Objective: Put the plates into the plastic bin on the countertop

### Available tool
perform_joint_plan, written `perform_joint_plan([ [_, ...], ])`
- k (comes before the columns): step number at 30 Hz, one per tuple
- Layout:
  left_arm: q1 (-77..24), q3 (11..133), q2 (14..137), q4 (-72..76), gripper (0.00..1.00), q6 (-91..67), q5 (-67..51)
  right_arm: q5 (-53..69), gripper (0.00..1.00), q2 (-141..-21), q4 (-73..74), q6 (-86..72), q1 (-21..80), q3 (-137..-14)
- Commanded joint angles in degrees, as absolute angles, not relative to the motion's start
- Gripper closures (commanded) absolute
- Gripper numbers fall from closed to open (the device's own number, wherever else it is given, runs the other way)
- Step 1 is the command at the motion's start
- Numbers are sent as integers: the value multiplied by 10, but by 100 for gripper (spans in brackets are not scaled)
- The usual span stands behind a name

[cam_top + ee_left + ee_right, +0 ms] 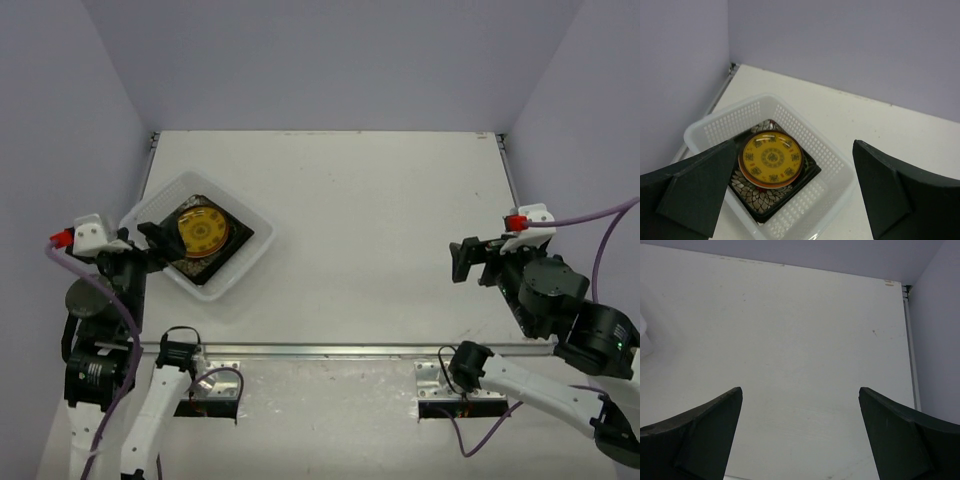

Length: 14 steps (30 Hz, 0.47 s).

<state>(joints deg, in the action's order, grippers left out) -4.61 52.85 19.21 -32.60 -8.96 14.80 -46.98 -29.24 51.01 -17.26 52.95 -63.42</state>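
The plastic bin (236, 203) stands at the left of the countertop (380, 230), turned cornerwise. Inside it lies a stack of plates. A yellow round plate (203, 231) with a patterned face is on top, and an orange rim shows under it. Below them is a square black plate with white flowers (757, 196). In the left wrist view the yellow plate (771, 158) sits flat inside the perforated bin wall (807, 136). My left gripper (155, 248) (794, 144) hovers open at the bin's near-left side, holding nothing. My right gripper (460, 260) (800, 390) is open over bare countertop at the right.
A metal rail (330, 350) runs along the front edge, with both arm bases below it. Lilac walls close in the back and both sides. A sliver of the bin (644, 337) shows at the far left of the right wrist view.
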Motion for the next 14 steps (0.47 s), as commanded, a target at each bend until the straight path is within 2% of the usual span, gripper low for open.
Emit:
perform_joint_plan([
  [1,-60,479,151,-322,0,-72,137,-484,1,-263,564,-172,526,-647],
  [14,-67,441,138,-304,0,-91,159,-513,1,-227,581,-201,526,-589],
])
